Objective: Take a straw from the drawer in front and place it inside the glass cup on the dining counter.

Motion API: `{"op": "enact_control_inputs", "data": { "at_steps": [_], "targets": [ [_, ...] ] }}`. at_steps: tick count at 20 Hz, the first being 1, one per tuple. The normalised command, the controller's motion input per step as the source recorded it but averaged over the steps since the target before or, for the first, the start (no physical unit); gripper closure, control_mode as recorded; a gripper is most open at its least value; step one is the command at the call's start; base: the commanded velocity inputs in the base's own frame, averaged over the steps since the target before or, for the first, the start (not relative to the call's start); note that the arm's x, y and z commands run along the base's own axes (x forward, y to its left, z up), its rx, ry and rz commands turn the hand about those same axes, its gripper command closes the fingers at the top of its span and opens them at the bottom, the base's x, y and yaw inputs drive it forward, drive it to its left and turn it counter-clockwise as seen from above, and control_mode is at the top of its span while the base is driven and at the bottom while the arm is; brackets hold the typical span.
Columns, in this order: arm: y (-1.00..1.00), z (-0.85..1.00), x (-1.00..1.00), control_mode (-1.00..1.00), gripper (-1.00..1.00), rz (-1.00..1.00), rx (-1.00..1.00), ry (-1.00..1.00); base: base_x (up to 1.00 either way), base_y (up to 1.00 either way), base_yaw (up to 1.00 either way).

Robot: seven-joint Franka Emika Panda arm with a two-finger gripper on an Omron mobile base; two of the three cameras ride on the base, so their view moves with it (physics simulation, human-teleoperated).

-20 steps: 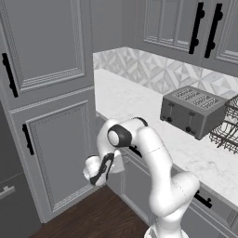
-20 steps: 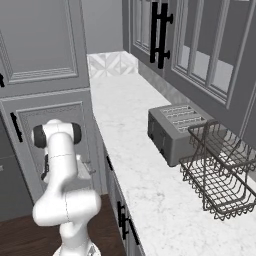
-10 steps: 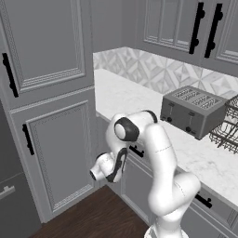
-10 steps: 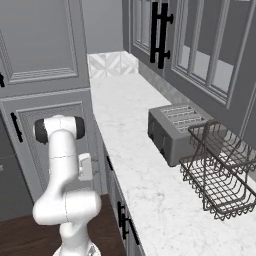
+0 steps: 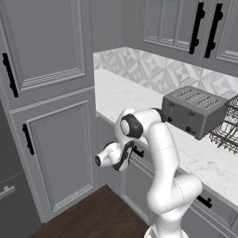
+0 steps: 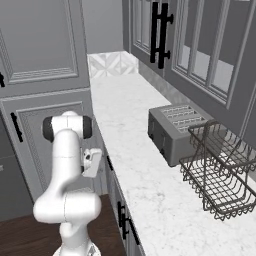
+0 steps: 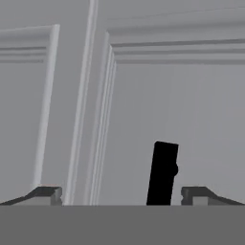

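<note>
Hand view looked straight at a grey panelled front, with a black bar handle rising between the two dark fingertips of the tool. The tips stood far apart, spread wide, with nothing pinched between them, and the handle sat nearer the right one. In the left base view the tool hung low beside the cabinet fronts under the edge of the white marble desk, close to the drawer with its black handle, which was shut. A grey toaster stood on the desk, just beside a dark wire dish rack. Whether the tool touched the front, I could not tell.
</note>
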Motion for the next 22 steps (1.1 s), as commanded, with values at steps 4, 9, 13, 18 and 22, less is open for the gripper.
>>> {"op": "enact_control_inputs", "data": {
  "at_steps": [4, 9, 13, 18, 22],
  "targets": [
    [-0.09, -0.48, 0.26, -1.00, -1.00, 0.00, 0.01, 0.01, 0.00, 0.00, 0.00],
    [-0.02, -0.37, 0.32, -1.00, -1.00, 0.00, 0.00, 0.00, 0.00, 0.00, 0.00],
    [-0.01, -0.17, 0.16, -1.00, -1.00, 0.00, 0.00, -0.02, 0.00, 0.00, 0.00],
    [-0.04, -0.01, -0.08, -1.00, -1.00, 0.00, 0.00, -0.08, 0.00, 0.00, 0.00],
    [0.00, 0.12, -0.11, -1.00, -1.00, 0.00, 0.00, -0.10, 0.00, 0.00, 0.00]
  ]
}}
